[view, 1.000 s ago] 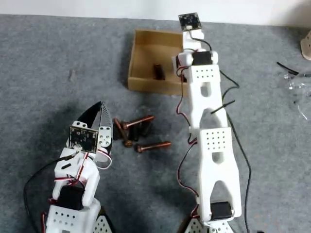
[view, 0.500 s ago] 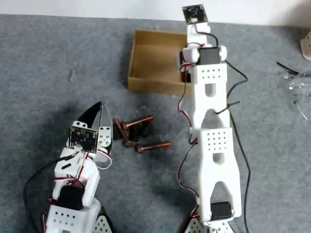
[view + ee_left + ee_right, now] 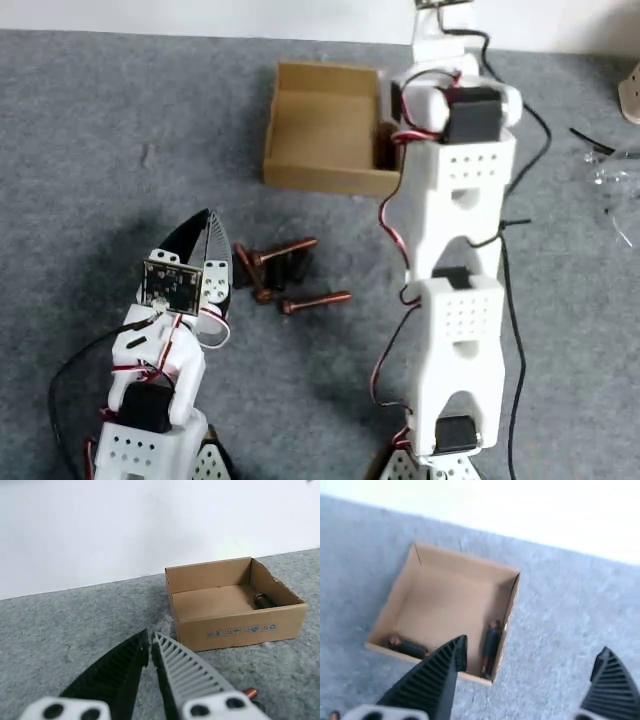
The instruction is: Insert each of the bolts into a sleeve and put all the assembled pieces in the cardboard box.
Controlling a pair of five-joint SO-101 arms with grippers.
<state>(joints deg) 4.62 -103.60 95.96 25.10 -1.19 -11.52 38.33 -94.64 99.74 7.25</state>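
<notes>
Grey felt-like mat (image 3: 80,120) covered the tabletop across most of the high view, w/ a small pale scuff (image 3: 148,155) in the upper left of the frame. White wall (image 3: 200,14) ran as a thin strip along the top edge; in the left wrist view it took the upper half, meeting the mat at a slanted line. At the right edge of the high view, upper part, lay a clear plastic item (image 3: 612,172), cut off by the frame, w/ a thin black wire (image 3: 592,138) just above it. A beige object (image 3: 631,92) sat near the upper right corner, mostly out of frame; couldn't tell what it was.
</notes>
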